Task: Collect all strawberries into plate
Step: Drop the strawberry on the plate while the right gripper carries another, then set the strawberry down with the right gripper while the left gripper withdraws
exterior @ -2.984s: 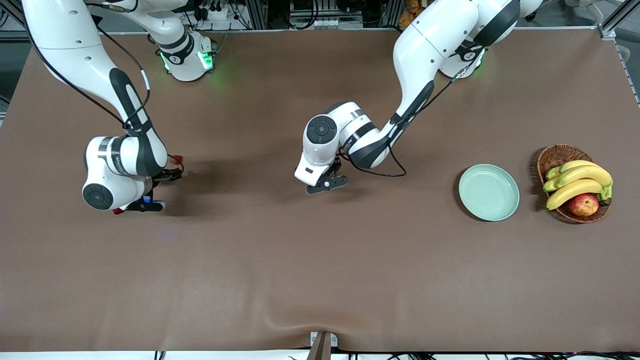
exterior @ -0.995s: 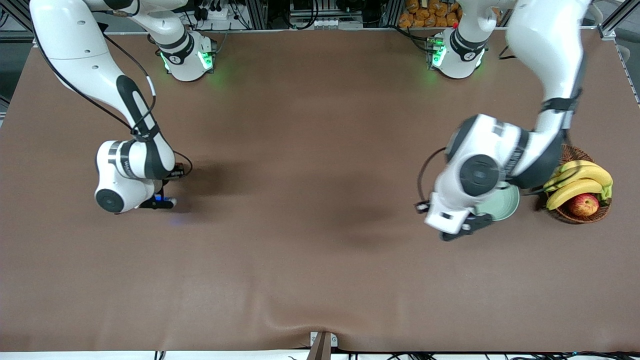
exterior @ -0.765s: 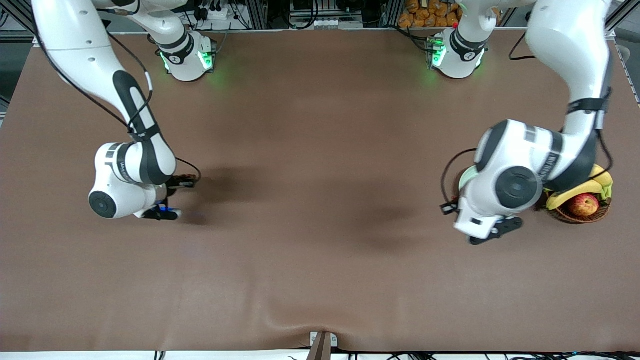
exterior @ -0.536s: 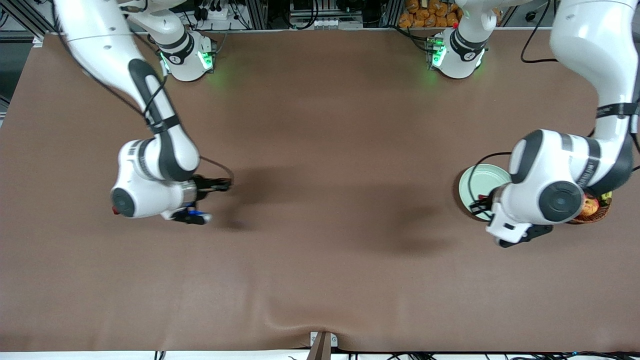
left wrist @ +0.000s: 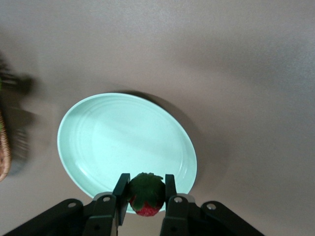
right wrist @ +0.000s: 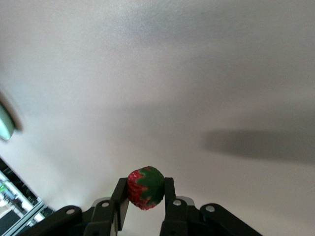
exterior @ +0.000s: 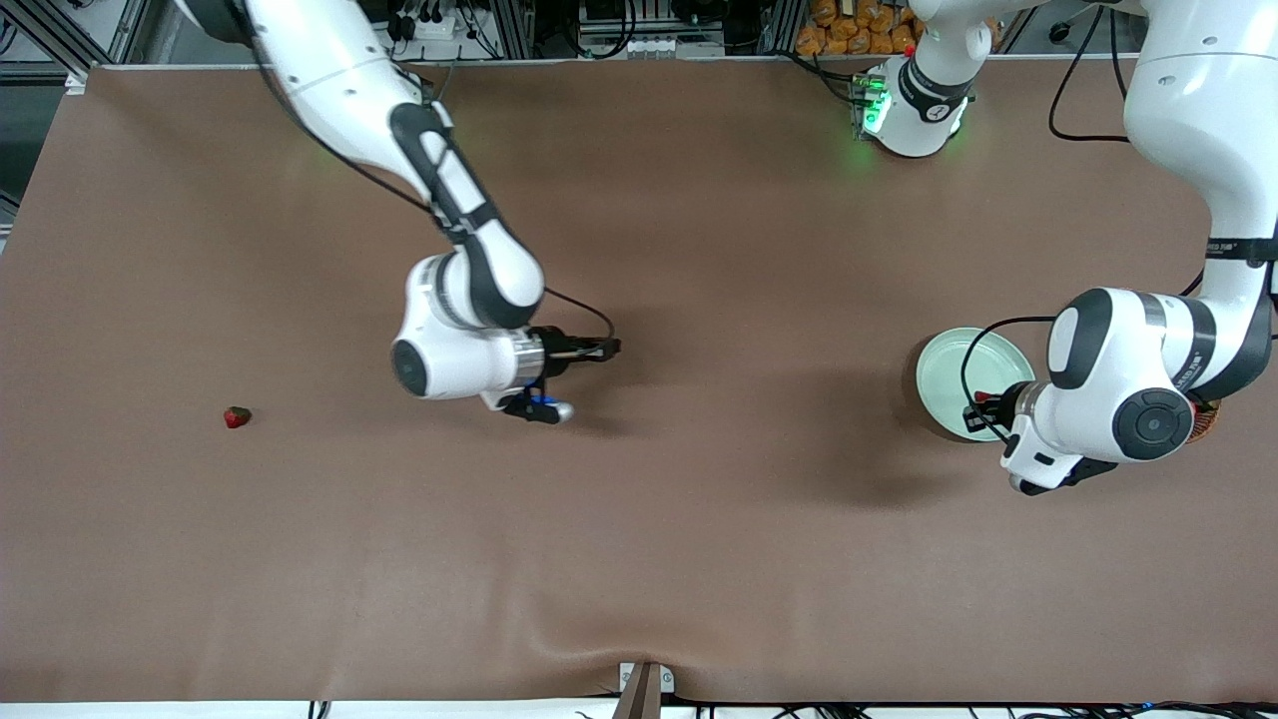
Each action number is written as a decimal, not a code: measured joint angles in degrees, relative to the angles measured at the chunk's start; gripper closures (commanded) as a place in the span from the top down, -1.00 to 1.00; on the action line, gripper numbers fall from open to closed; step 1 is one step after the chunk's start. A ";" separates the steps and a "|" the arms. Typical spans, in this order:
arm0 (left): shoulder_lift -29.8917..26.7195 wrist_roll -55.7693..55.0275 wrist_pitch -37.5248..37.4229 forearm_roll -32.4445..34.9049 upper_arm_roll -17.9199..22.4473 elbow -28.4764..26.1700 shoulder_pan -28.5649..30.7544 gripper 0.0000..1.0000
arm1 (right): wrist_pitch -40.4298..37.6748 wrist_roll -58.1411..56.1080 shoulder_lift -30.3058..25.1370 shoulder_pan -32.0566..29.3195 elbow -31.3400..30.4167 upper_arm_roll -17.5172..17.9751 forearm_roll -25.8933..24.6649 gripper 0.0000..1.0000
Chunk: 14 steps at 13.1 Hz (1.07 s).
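Strawberries are in three places as we see them. One strawberry (left wrist: 146, 193) is pinched between the fingers of the left claw (left wrist: 144, 192), leafy cap up toward the camera, and it hangs over the rim of the mint-green plate (left wrist: 98, 142) at the edge nearer the front camera. In the front view the left claw (exterior: 983, 409) sits over that same edge of the plate (exterior: 958, 364), with the wrist covering part of the dish.

A second strawberry (right wrist: 146, 188) is clamped in the right claw (right wrist: 145, 189), red flesh and green cap both showing, over bare brown desk (exterior: 699, 559) around the middle of the tabletop. From the front we find the right claw (exterior: 599, 348) pointing toward the left arm's end of the desk; the berry itself cannot be made out in that view.

The third strawberry (exterior: 237, 417) lies alone on the desk toward the right arm's end, well apart from both claws and from the plate.

We see nothing lying inside the plate. A sliver of wicker basket (exterior: 1203, 419) peeks out beside the left arm's wrist.
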 measured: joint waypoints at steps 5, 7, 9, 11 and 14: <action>1.45 0.09 3.61 0.19 0.06 -4.31 0.15 -0.83 | 4.52 0.00 4.08 1.82 2.12 -0.10 0.38 0.09; 1.55 0.09 5.65 2.07 0.11 -7.48 1.30 -0.23 | 5.18 0.00 4.45 1.81 2.20 -0.25 0.38 0.56; 1.55 0.12 6.75 3.18 0.11 -9.01 2.28 1.00 | 5.21 0.00 4.31 1.49 2.63 -0.87 0.38 0.85; 1.35 0.15 7.01 3.22 0.03 -9.10 2.44 1.00 | 3.63 -0.03 3.50 0.37 3.12 -2.14 -0.13 1.00; -0.63 0.15 7.02 3.23 -0.22 -9.02 2.43 1.00 | -3.72 -0.04 0.53 -2.92 3.20 -5.92 -6.50 1.00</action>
